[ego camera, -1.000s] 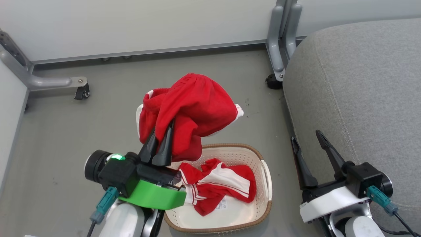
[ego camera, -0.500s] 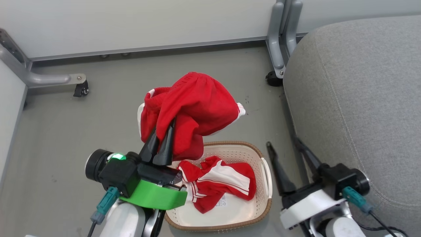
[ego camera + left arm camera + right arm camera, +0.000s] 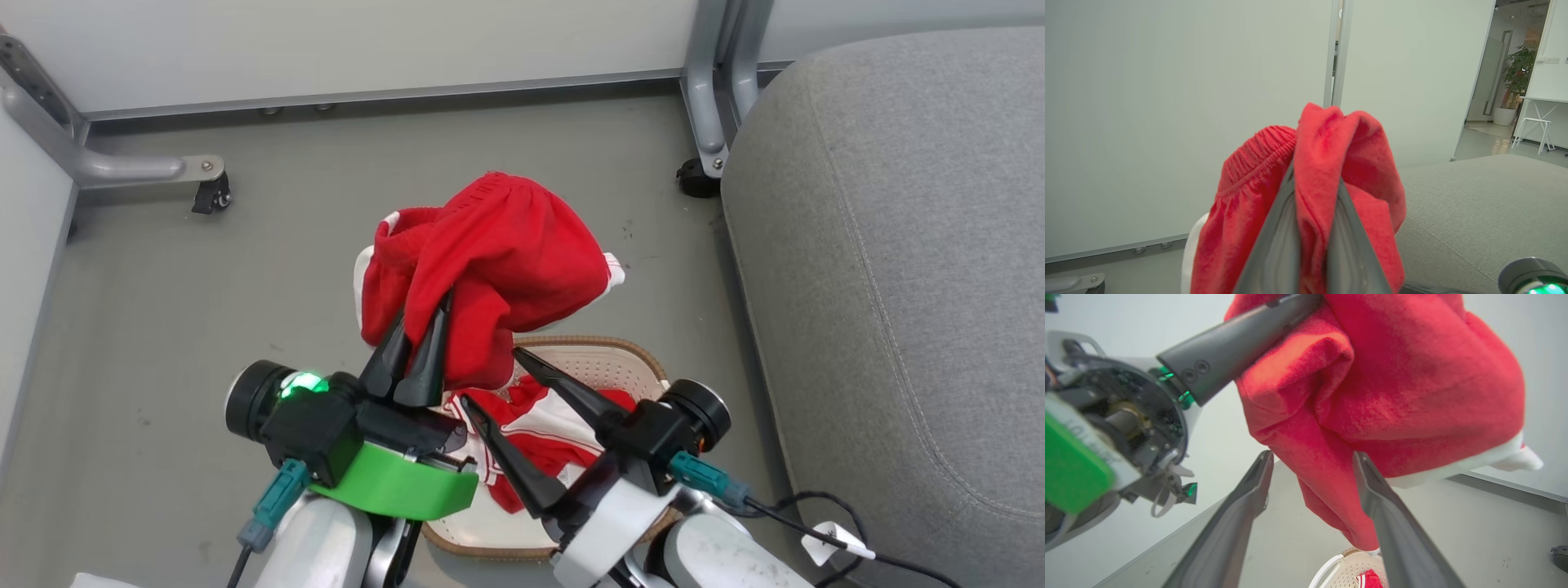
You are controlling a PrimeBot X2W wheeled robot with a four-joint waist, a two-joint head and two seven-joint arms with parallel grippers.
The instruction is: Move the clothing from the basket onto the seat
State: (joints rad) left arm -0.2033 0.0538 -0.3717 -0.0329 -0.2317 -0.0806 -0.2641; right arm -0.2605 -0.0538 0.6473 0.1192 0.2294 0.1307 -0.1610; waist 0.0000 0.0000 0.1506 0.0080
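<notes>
Hovering over the basket (image 3: 647, 360), the right claw (image 3: 488, 376) stands spread wide, just beside hanging cloth. The left claw (image 3: 424, 306) is clamped on red shorts (image 3: 506, 253), held above the basket. Another red-and-white garment (image 3: 543, 426), perhaps a jersey, lies inside. The grey seat (image 3: 898, 245) lies to the right.

Two red garments were present: one bunched red garment (image 3: 506, 253) and one red-and-white garment (image 3: 549, 431). There was one basket (image 3: 612, 363), one grey seat (image 3: 898, 245), two grippers, left gripper (image 3: 424, 306) and right gripper (image 3: 488, 376), and two casters, left caster (image 3: 211, 198) and right caster (image 3: 694, 178)
</notes>
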